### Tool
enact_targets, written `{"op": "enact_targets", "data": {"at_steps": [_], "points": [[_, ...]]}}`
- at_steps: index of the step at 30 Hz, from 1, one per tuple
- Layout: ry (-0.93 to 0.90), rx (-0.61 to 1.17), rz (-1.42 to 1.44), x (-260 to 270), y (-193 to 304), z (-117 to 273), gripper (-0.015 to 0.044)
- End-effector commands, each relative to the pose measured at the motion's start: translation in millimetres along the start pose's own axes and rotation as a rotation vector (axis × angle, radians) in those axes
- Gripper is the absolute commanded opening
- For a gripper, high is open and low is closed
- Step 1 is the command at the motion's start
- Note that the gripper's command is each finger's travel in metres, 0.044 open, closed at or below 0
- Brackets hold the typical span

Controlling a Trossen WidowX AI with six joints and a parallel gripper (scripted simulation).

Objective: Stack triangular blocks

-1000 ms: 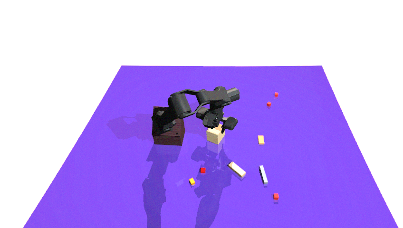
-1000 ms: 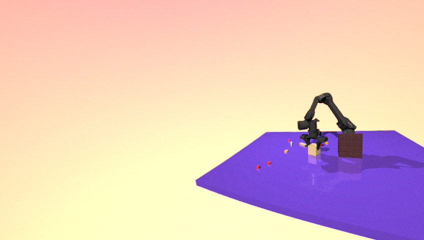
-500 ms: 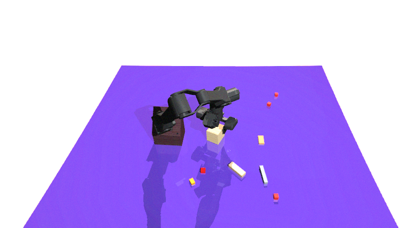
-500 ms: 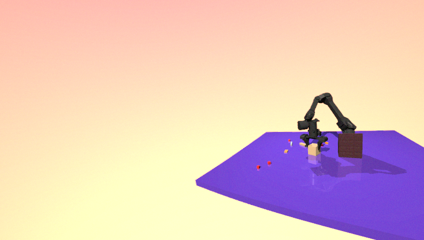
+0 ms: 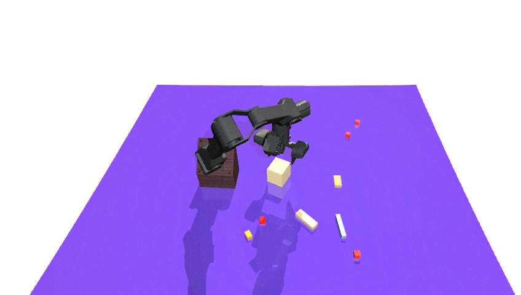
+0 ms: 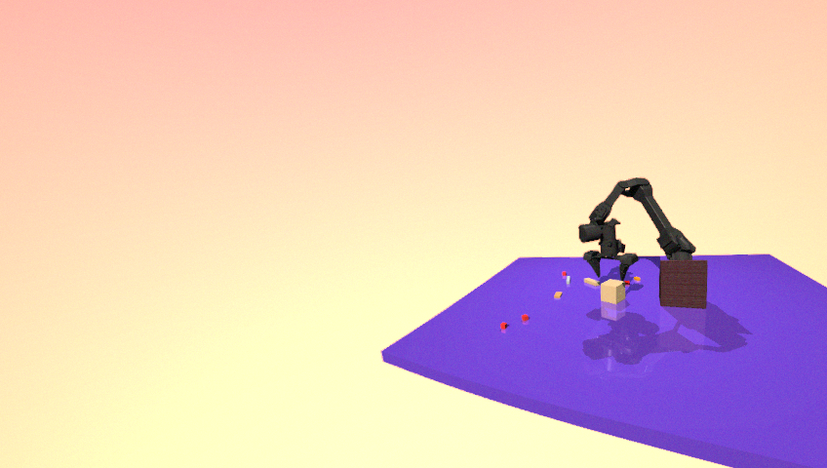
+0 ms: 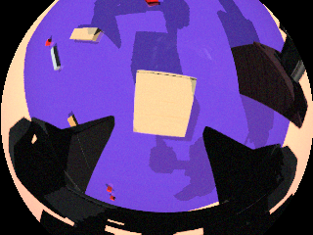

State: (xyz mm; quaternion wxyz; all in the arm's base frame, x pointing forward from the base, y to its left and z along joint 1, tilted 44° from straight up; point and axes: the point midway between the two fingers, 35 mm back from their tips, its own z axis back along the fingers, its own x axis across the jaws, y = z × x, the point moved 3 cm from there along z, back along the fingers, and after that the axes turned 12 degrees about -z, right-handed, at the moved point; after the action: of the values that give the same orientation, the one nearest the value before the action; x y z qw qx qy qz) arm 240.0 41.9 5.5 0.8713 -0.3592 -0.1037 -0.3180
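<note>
The two tan triangular blocks stand stacked as one square block on the purple table. Its top looks level, and I cannot make out the seam between the halves. My gripper is open wide and empty. It hangs just above the block, with one finger out to each side. In the exterior view the fingertips are clear of the block's top.
The arm's dark brown base box stands left of the block. In front lie a tan bar, a pale blue bar, a small tan block, a yellow cube and several red cubes.
</note>
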Motion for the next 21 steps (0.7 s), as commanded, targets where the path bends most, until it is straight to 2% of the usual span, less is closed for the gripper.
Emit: {"op": "enact_targets", "data": {"at_steps": [1, 21], "points": [[-0.004, 0.015, -0.007, -1.9, -3.8, 61.4, 0.0440], [-0.009, 0.014, -0.003, -1.2, -3.0, 57.6, 0.0440]]}}
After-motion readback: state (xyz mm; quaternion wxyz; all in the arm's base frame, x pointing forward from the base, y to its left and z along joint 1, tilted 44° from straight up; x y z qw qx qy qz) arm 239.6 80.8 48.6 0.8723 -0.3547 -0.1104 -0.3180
